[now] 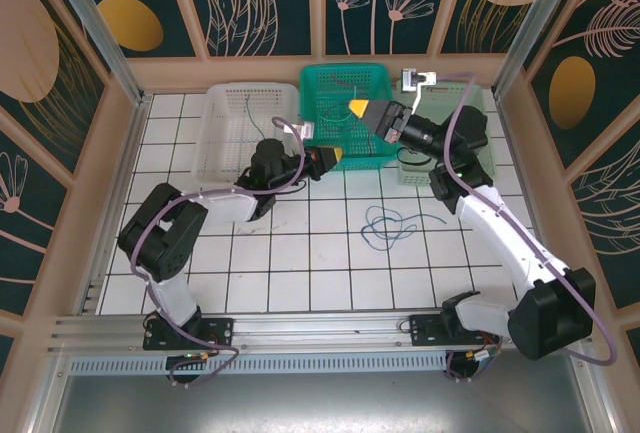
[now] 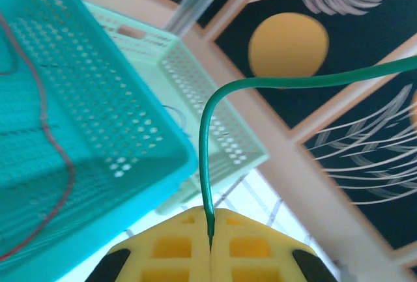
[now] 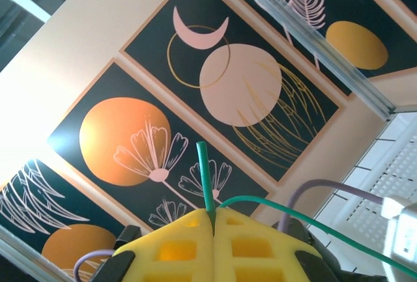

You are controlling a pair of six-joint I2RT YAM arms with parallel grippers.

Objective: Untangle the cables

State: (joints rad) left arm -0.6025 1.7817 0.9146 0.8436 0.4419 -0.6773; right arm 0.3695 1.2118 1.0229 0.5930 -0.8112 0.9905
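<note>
**Q:** Item one, nearest?
**A:** Blue cable (image 1: 388,223), a loose curl lying on the tiled table (image 1: 290,253), right of centre, near side of the baskets, touching neither arm.

**Q:** Next?
**A:** Left gripper (image 1: 330,156), at the near edge of the teal basket (image 1: 322,81). In its wrist view the yellow fingers (image 2: 176,243) are pressed together on the green cable (image 2: 207,165), which rises from the pinch and arcs away to the right.

**Q:** Containers, left to right?
**A:** White basket (image 1: 215,123), far left: one dark cable (image 1: 248,111), colour not clear. Teal basket, centre: red cable (image 2: 62,158) winding across its floor, seen from the left wrist. Pale green basket (image 1: 412,175), right, just beside the teal one and largely under the right arm; contents cannot be told.

**Q:** Farthest?
**A:** Right gripper (image 1: 358,108), above the teal basket. Its wrist view shows the fingers (image 3: 176,243) closed on the green cable, a short end sticking up from the pinch and a longer run trailing off to the right.
</note>
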